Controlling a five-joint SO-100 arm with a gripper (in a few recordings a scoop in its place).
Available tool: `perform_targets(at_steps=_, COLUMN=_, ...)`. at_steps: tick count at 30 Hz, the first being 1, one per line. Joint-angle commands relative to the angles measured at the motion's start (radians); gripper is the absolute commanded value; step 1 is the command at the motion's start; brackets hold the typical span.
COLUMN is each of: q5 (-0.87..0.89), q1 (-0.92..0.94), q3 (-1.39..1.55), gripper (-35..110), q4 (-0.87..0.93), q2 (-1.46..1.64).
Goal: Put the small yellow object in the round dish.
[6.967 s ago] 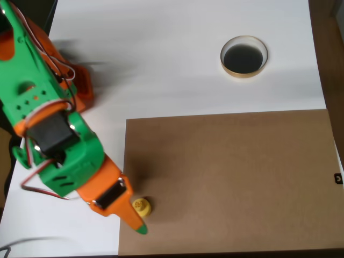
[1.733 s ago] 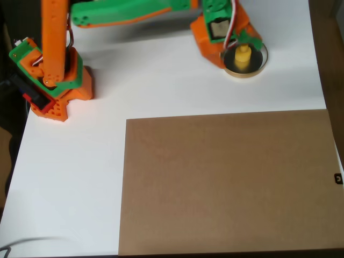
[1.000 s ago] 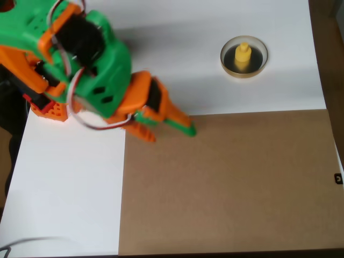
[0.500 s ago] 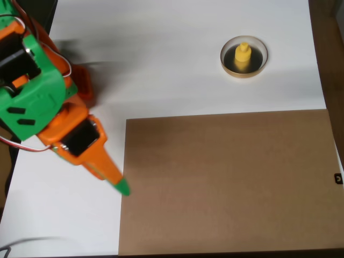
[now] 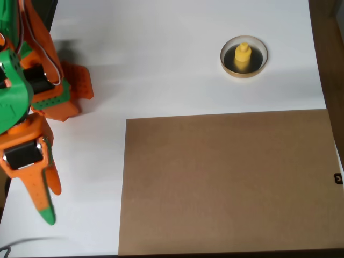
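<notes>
The small yellow object (image 5: 243, 55) stands upright inside the round dish (image 5: 244, 74), a shallow tan-rimmed dish with a dark inside, at the upper right of the overhead view. My green and orange gripper (image 5: 51, 201) hangs far away at the lower left edge, pointing downward over the white table. Its two fingers are open with nothing between them.
A large brown board (image 5: 226, 183) covers the lower right of the white table (image 5: 161, 64). The arm's orange base (image 5: 75, 92) sits at the left. A dark strip runs down the right edge beyond the table.
The arm let go of the yellow piece in the dish, then swung back left and down across the table to the lower left edge. Its fingers are still open.
</notes>
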Motion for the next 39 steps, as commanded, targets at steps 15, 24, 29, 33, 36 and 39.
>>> perform_targets(at_steps=15, q5=0.179, q1=0.224, q3=0.216, gripper=25, q4=-0.175, q2=0.08)
perform_targets(at_steps=24, q5=0.141, q1=0.192, q3=0.416, gripper=21, q4=-0.069, q2=0.541)
perform_targets(at_steps=29, q5=0.129, q1=0.212, q3=0.463, gripper=19, q4=-0.014, q2=0.663)
perform_targets(at_steps=33, q5=0.144, q1=0.222, q3=0.479, gripper=15, q4=0.008, q2=0.712)
perform_targets(at_steps=36, q5=0.153, q1=0.232, q3=0.486, gripper=13, q4=0.015, q2=0.724)
perform_targets(at_steps=39, q5=0.156, q1=0.23, q3=0.495, gripper=12, q4=0.015, q2=0.726)
